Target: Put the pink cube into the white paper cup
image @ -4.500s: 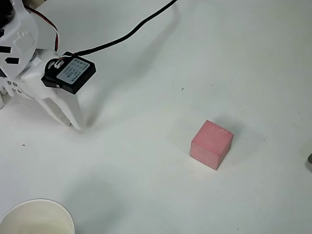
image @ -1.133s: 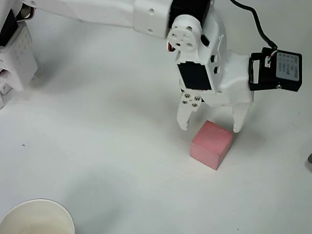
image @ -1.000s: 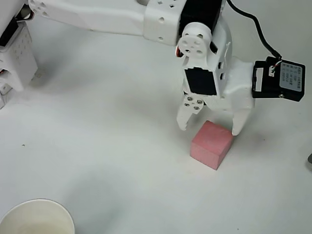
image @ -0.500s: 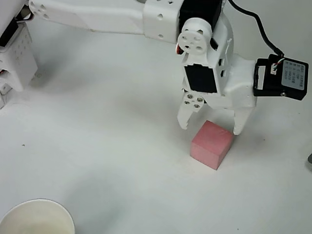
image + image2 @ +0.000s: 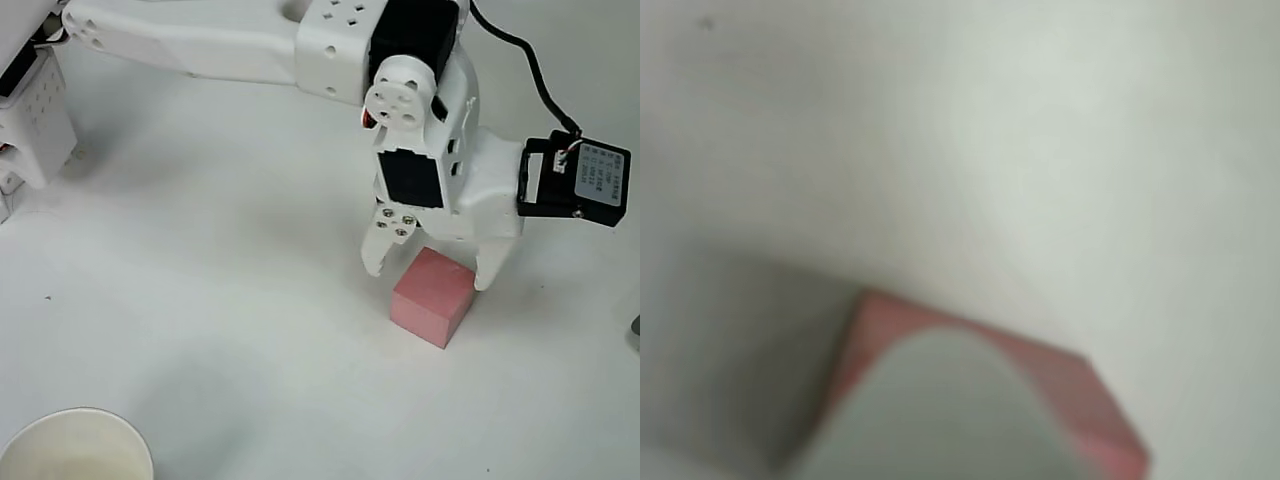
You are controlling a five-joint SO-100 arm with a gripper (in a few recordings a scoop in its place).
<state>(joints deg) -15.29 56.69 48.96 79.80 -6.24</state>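
Observation:
The pink cube (image 5: 433,298) rests on the white table right of centre in the overhead view. My white gripper (image 5: 430,268) is open and hangs over the cube's far edge, one fingertip to the cube's upper left and the other at its upper right corner. The white paper cup (image 5: 73,447) stands at the bottom left corner, partly cut off by the frame. In the blurred wrist view the pink cube (image 5: 1100,405) lies low in the picture, with a pale fingertip (image 5: 940,410) in front of it.
The white arm (image 5: 200,45) reaches in from the upper left, where its base (image 5: 30,100) stands. A black cable (image 5: 520,60) runs to the black camera module (image 5: 578,182) on the gripper's right. A dark object (image 5: 636,328) pokes in at the right edge.
The gripper came from the far left over to the cube. Over the last second it has crept slightly down toward the cube, still open. Cube and cup have not moved.

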